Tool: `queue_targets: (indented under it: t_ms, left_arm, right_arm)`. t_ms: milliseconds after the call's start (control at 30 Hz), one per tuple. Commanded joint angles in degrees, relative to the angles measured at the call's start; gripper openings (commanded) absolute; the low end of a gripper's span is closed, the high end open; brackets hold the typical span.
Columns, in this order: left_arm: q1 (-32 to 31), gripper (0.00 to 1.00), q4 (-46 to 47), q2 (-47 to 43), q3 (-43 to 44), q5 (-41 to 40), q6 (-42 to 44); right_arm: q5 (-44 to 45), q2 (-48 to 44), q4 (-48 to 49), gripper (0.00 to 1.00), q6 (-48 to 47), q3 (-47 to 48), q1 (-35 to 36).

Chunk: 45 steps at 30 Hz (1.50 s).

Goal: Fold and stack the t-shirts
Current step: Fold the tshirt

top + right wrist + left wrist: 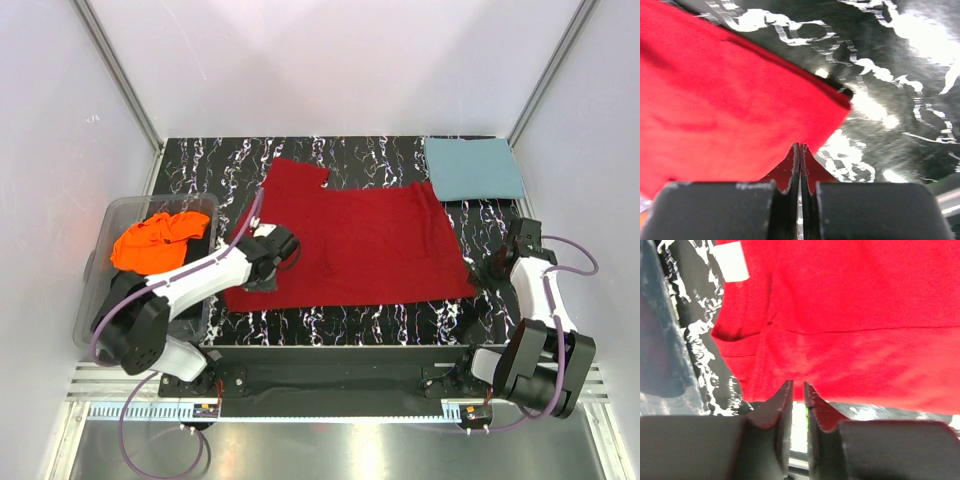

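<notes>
At the near edge of the black marbled table (pixel 330 322) stand the two arm bases. The right gripper (pixel 495 268) sits low near the table's right edge, just beside the near right corner of the red t-shirt (pixel 360 240). In the right wrist view its fingers (pixel 790 170) are nearly closed with a thin gap, and the tips (pixel 800 146) meet the cloth's hem (pixel 715 100) close to that corner. Whether any cloth is caught between them cannot be told.

The left gripper (pixel 272 262) reaches in from the near left corner and hangs over the near left part of the same shirt. In the left wrist view its fingers (pixel 777 410) stand a narrow slit apart, with the tips (pixel 796 386) at the edge of the red cloth (pixel 865 315). Whether they pinch it cannot be told. A white label (pixel 732 261) shows further off on the shirt.

The red t-shirt lies spread flat across the middle of the table, with one sleeve pointing towards the far edge. Off the left edge stands a clear plastic bin (pixel 160 200), and the orange t-shirt (pixel 150 245) lies crumpled inside it. In the far right corner lies the teal-blue t-shirt (pixel 473 168), folded into a neat rectangle, just apart from the red one.
</notes>
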Motion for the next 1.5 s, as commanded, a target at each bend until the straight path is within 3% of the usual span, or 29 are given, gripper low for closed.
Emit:
queue_targets:
  t_ms: [0,167,333,433,667,800,1033,1300,1467]
  left_arm:
    - [-0.2,0.11,0.76,-3.56,2.53,4.03,-2.25]
    - [-0.11,0.0,2.17,-3.74,1.82,5.97,-6.72]
    - [1.64,0.0,7.0,-4.27,-1.68,10.88,-10.06]
    - [2.43,0.0,8.41,-5.59,-3.79,9.66,-14.28]
    - [8.14,0.0,7.8,-3.58,-6.88,11.07,-17.54]
    - [8.24,0.0,5.26,-0.94,-7.23,6.77,-19.47]
    - [8.15,0.0,-5.55,5.48,-2.84,-0.27,-24.48]
    - [5.25,0.0,-5.74,3.64,-4.16,0.95,-27.65]
    - [4.11,0.0,-5.56,1.45,-1.61,0.43,-24.32]
  right_arm:
    - [-3.52,-0.86,-0.63,0.0,1.98,2.21,-0.18]
    - [-7.04,4.24,0.78,0.0,4.35,3.18,0.43]
    - [-4.15,5.39,1.13,0.0,7.86,4.76,5.0]
    - [-3.88,7.57,1.66,0.0,9.18,5.55,8.25]
    - [-2.57,14.87,5.08,0.0,10.07,3.53,8.7]
    - [-0.37,18.04,5.0,0.0,9.45,2.92,8.52]
    - [7.98,9.53,-1.32,0.0,12.79,-2.79,8.17]
    - [9.3,-2.59,-3.44,0.0,15.17,-7.19,8.17]
    - [7.55,-3.93,-3.18,0.0,13.23,-5.0,8.17]
